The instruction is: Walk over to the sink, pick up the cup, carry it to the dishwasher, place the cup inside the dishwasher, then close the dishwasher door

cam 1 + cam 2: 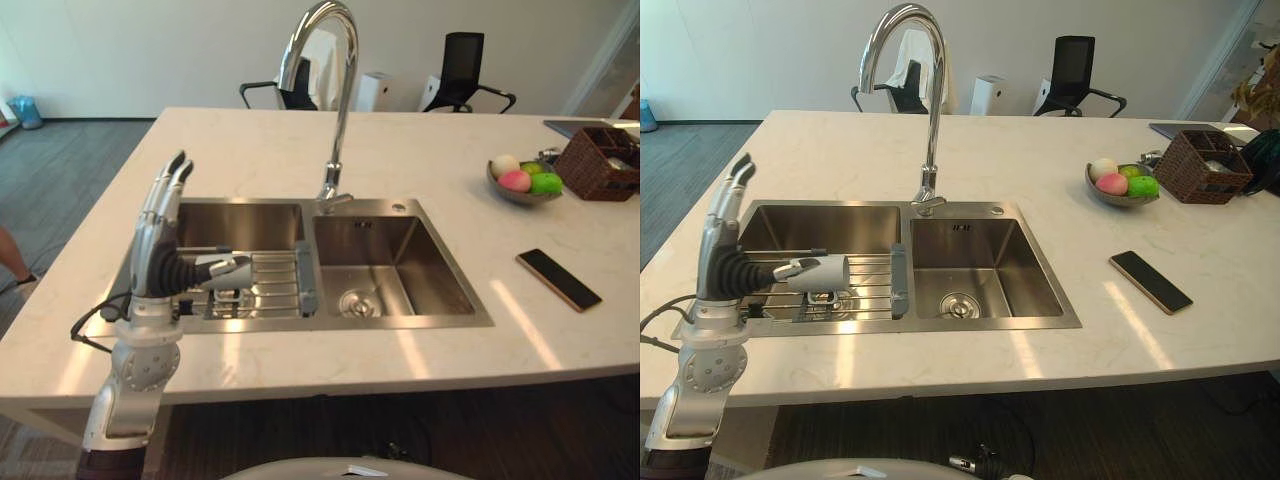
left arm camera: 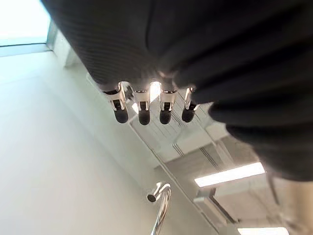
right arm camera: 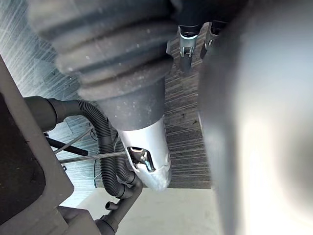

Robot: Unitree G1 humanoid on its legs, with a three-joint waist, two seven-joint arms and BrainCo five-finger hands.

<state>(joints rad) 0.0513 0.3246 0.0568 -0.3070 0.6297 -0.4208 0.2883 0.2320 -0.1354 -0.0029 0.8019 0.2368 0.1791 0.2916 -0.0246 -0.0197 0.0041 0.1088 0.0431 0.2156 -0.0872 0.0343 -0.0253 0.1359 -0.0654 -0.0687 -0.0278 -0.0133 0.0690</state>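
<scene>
- Our left hand (image 1: 160,240), fingers straight and empty, lower left beside the white cylindrical cup (image 1: 825,272), seemingly lying sideways
- We lower, then wrap its body
- Right hand (image 3: 146,166): we cannot tell its state

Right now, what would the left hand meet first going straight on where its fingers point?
Way looks free: the left hand points up toward the ceiling, with the faucet off to one side, though depth is unclear.
</scene>
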